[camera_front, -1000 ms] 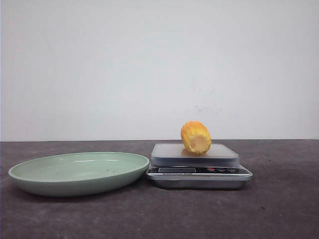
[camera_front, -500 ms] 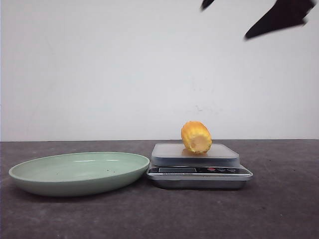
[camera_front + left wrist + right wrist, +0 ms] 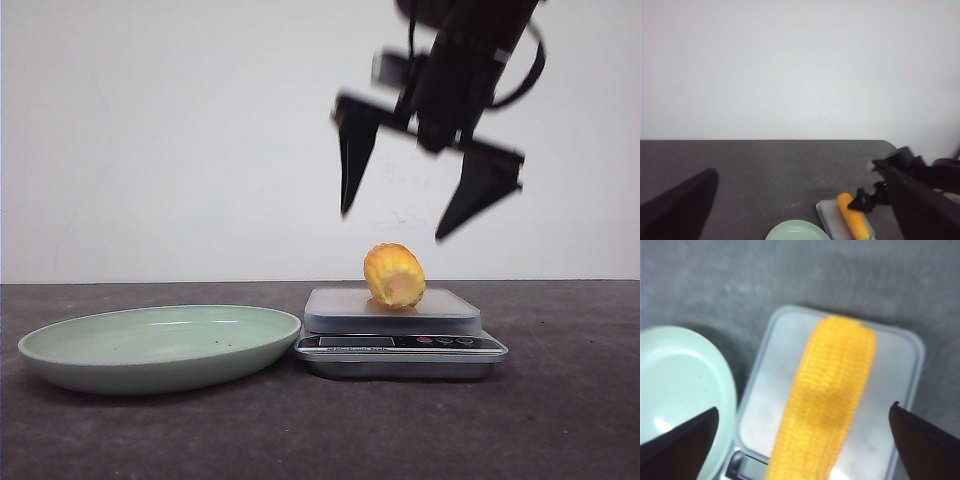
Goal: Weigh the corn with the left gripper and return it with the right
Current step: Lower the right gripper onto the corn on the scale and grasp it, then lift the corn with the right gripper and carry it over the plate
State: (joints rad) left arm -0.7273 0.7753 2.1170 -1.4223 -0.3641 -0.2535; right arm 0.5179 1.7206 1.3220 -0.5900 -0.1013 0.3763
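Note:
The corn (image 3: 394, 276) lies on the platform of a silver kitchen scale (image 3: 400, 345), its paler cut end towards the front camera. My right gripper (image 3: 393, 224) hangs open just above the corn, one finger to each side, not touching it. In the right wrist view the corn (image 3: 832, 400) lies lengthwise between the spread fingers of the right gripper (image 3: 805, 407). My left gripper (image 3: 802, 172) is out of the front view; its wrist view looks from afar at the corn (image 3: 852, 217), with a dark finger (image 3: 677, 205) at each side, spread wide and empty.
A pale green plate (image 3: 160, 345) sits on the dark table left of the scale, close to it. It also shows in the right wrist view (image 3: 680, 385) and the left wrist view (image 3: 795, 231). A white wall stands behind the table.
My right gripper has come into the front view from the upper right and dropped to just above the corn. The corn, scale and plate have not moved.

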